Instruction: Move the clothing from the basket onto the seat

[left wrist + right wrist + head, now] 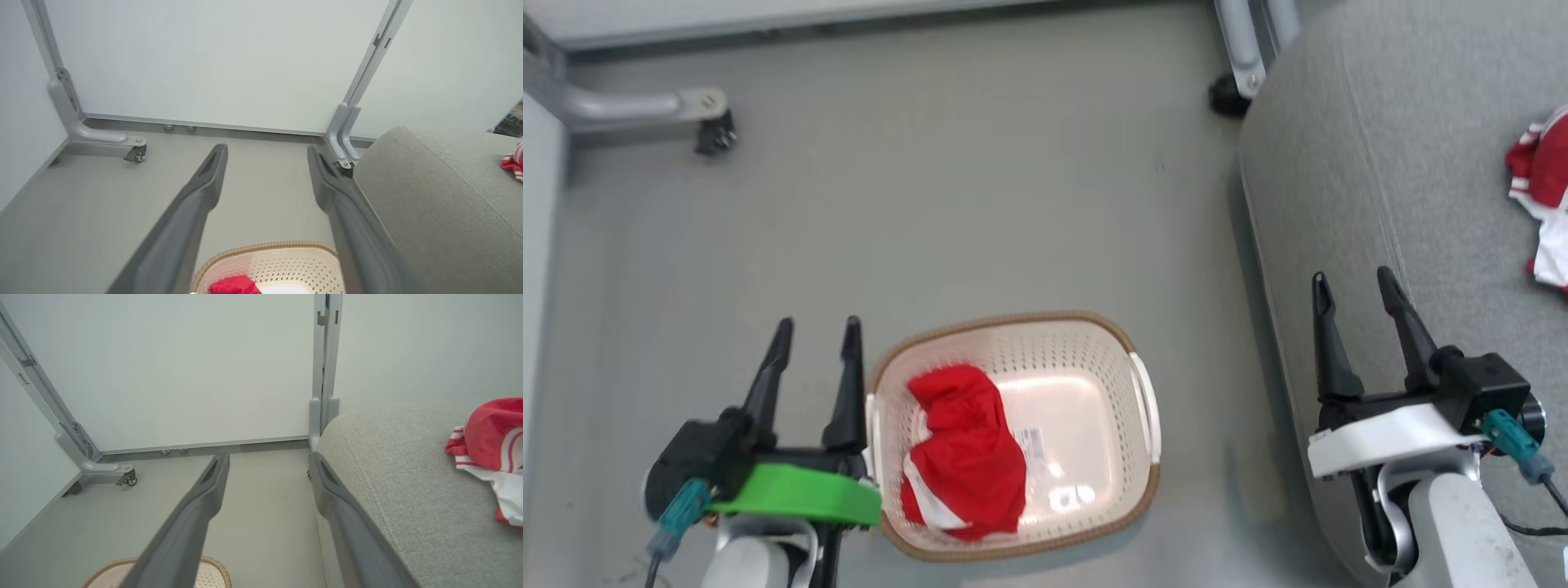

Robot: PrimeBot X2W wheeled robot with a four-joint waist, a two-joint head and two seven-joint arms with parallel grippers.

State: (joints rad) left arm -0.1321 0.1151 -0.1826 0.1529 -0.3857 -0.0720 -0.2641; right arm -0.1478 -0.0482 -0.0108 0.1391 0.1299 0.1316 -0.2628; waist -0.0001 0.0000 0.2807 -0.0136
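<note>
Currently I am logging one red garment (964, 453) lying in the basket (1013, 317) on the floor (931, 204), a second garment (1543, 192) resting on the seat (1339, 204), and left gripper (818, 322) and right gripper (1352, 275) hovering with fingers (768, 384) apart, empty.

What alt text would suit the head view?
A red garment lies in a cream basket on the floor, between the open left hand and open right hand; more red clothing lies on the grey seat.
</note>
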